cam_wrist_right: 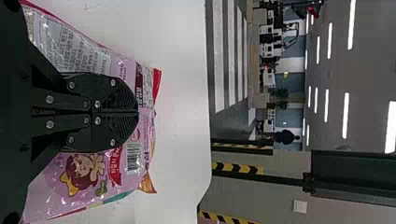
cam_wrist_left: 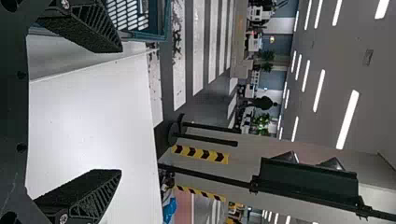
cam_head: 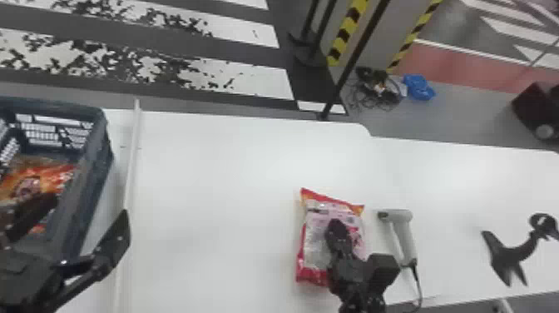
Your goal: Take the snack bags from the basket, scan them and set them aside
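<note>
Now the left pincer (cam_head: 89,206) is spread wide, empty, lower left. Lower centre, a snack bag (cam_head: 314,245) is partly covered by the closed right pincer (cam_head: 336,224); any hold cannot be told.

Table (cam_head: 216,166): basket (cam_head: 93,179), bag (cam_head: 314,243), scanner (cam_head: 402,233), stand (cam_head: 508,256)

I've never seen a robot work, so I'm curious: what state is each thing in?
Left end effector: open
Right end effector: shut, above the snack bag
Snack bag: lying on the table, barcode up
Basket: open-topped, snack packaging inside
Scanner: lying down, cable attached
Black stand: empty
</note>
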Tool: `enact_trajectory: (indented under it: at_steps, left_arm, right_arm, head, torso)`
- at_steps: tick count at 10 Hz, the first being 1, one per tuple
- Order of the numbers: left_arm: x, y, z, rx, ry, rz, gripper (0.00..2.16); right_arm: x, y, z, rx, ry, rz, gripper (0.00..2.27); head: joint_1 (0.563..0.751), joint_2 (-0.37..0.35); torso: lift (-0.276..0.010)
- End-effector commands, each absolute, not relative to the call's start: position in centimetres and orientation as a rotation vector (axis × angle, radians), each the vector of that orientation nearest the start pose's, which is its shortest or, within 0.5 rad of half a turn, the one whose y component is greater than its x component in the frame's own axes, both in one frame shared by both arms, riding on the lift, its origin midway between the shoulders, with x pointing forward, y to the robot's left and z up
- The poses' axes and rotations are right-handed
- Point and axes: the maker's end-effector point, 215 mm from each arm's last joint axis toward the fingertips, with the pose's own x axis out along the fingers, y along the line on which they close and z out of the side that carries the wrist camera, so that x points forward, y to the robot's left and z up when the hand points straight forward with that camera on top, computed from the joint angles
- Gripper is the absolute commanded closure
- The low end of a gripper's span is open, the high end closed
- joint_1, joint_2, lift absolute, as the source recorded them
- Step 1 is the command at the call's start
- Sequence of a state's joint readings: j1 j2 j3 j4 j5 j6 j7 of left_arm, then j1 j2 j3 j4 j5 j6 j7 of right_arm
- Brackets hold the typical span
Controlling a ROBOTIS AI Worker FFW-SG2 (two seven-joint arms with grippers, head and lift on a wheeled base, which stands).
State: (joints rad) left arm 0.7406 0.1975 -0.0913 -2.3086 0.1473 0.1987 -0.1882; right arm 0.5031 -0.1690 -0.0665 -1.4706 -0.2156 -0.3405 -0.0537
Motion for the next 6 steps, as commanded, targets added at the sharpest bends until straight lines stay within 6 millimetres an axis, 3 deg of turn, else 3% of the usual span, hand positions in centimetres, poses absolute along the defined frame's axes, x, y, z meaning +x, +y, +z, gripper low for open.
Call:
enact_trajectory:
  at_steps: [1,6]
  left_arm:
    - [35.7,13.5,-35.4,-0.063,0.221,-0.392,0.07]
    - [35.7,13.6,-35.7,-0.065,0.226,-0.395,0.07]
  right_arm:
    - [37.5,-34.2,-52.3,-0.012,0.234,-0.099,2.26]
    - [37.7,-32.7,-54.1,-0.041,0.270,-0.016,2.26]
  head:
    - [0.695,-0.329]
    - [0.695,-0.304]
  torso:
    - [-0.075]
    - [-0.075]
